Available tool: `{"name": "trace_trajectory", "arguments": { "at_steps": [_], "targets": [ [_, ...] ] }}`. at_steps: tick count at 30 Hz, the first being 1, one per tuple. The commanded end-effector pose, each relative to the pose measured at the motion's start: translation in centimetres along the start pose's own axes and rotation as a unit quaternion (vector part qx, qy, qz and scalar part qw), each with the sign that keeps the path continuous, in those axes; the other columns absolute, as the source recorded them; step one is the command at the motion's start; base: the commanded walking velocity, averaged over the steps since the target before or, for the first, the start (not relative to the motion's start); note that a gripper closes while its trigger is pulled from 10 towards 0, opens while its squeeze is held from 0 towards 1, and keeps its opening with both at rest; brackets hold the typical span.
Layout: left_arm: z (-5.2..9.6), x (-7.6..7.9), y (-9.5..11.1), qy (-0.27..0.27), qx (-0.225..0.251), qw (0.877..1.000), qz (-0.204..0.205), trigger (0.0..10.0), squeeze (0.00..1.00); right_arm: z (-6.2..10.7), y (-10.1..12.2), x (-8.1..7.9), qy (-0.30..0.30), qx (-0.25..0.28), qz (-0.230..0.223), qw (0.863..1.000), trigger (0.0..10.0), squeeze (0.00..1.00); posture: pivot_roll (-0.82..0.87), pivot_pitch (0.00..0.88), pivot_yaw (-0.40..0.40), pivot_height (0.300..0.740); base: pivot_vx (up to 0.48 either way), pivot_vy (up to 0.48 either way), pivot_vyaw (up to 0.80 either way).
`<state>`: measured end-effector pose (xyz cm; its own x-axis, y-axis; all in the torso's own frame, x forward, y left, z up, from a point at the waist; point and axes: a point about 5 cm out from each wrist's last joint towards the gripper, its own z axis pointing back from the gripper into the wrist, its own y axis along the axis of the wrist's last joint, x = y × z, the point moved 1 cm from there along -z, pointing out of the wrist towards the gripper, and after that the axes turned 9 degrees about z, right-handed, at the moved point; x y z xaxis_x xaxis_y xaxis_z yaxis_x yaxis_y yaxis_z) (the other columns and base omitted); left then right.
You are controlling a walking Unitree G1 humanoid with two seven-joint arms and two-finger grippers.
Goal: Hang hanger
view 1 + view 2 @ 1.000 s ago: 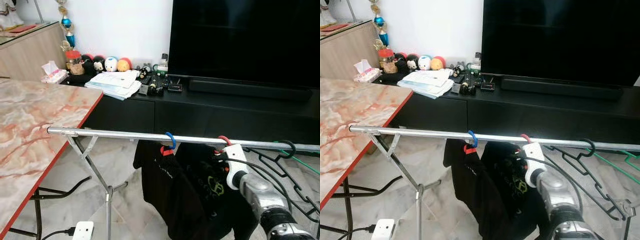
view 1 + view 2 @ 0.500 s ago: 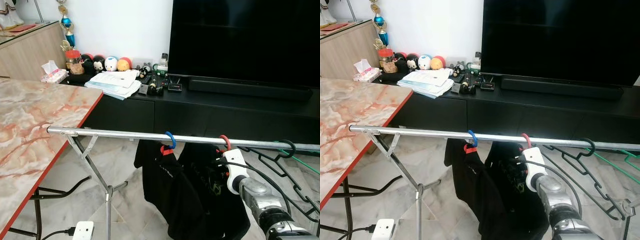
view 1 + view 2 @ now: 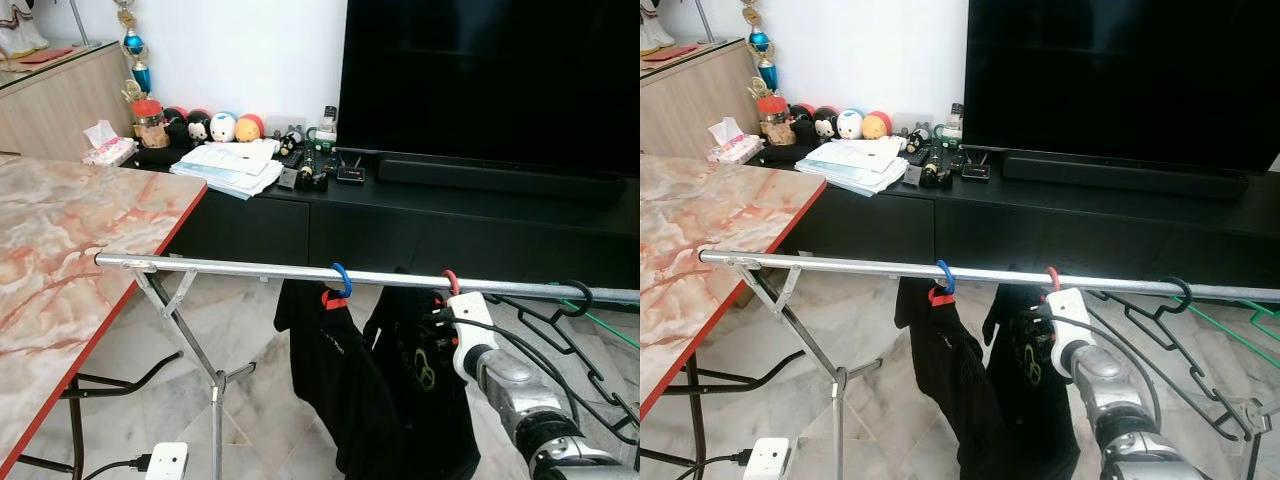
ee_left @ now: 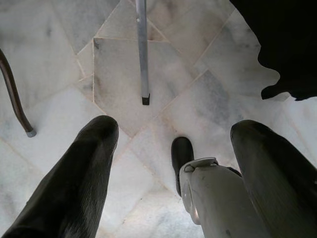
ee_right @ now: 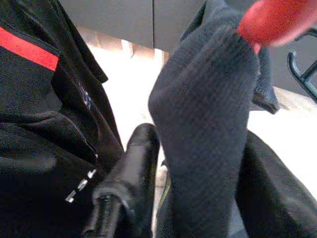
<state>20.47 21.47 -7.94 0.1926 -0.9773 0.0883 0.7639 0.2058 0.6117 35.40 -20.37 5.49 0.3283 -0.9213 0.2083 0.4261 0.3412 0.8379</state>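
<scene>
- right pincer [image 5: 193,163]: raised just below the rail, its two black fingers [image 5: 131,173] set either side of the dark shirt's shoulder fabric and open around it; the silver right arm [image 3: 520,400] reaches up to it from the lower right.
- red hanger [image 3: 450,281]: one, its hook over the rail directly above the right pincer; it carries a black shirt with a green print [image 3: 420,400].
- blue hanger [image 3: 342,279]: one, hooked on the rail just left of the red one; it carries a second black shirt [image 3: 325,370] with a red collar stripe. the two shirts hang side by side, touching.
- bare hangers: one black [image 3: 574,297] and one green [image 3: 610,327], hooked further right along the rail; whether more hang behind them cannot be told.
- rail [image 3: 230,266]: one silver bar running across the scene, held by a crossed metal stand [image 3: 205,370] on the marble floor.
- left pincer [image 4: 168,168]: hangs idle, pointing at the floor with its fingers spread and nothing between them; a stand leg [image 4: 142,49] and the robot's foot [image 4: 181,153] lie below.
- desk [image 3: 70,250]: one, marble-patterned with a red edge, at the left, its corner close to the rail's left end.
- black tv cabinet [image 3: 420,220]: behind the rail, bearing one large dark screen [image 3: 490,80], a stack of papers [image 3: 228,165] and a row of small round toys [image 3: 220,126].
- white housing: one, on the left pincer, above the floor by the stand.
</scene>
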Motion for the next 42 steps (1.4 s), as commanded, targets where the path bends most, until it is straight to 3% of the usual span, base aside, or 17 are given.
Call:
{"name": "trace_trajectory", "arguments": {
  "at_steps": [1,15,25,31,38,42],
  "targets": [
    [0.0,0.1,-0.2,-0.004,-0.008,1.0,0.003,10.0,0.0,0.0,-0.1,0.0,-0.007,-0.009,-0.002,1.0,0.0,0.0,0.07,0.0,0.001,0.74,0.0,0.0,0.0],
    [0.0,0.2,-0.3,-0.01,-0.011,1.0,0.002,10.0,0.0,0.0,-0.1,0.8,-0.057,-0.021,-0.013,0.998,0.0,0.0,0.08,0.0,-0.005,0.74,0.0,0.0,0.0],
    [0.0,0.2,-0.2,-0.012,-0.014,1.0,-0.006,10.0,0.0,-0.3,0.1,-0.2,-0.045,0.002,-0.034,0.998,0.0,0.0,0.07,0.0,-0.001,0.74,0.0,0.0,0.0],
    [0.0,0.1,-0.2,-0.012,-0.014,1.0,-0.008,10.0,0.0,-0.2,1.3,0.1,-0.078,0.061,-0.065,0.993,0.0,0.0,0.06,0.0,0.003,0.74,0.0,0.0,0.0],
    [0.0,0.0,-0.1,-0.012,-0.014,1.0,-0.011,10.0,0.0,0.5,2.4,0.3,-0.11,0.156,-0.122,0.974,0.0,0.0,0.05,0.003,0.012,0.74,0.0,0.0,0.0],
    [0.0,0.0,-0.1,-0.012,-0.014,1.0,-0.012,10.0,0.0,0.7,2.4,-0.1,-0.108,0.176,-0.124,0.971,0.0,0.0,0.05,0.003,0.012,0.74,0.0,0.0,0.0]
  ]
}}
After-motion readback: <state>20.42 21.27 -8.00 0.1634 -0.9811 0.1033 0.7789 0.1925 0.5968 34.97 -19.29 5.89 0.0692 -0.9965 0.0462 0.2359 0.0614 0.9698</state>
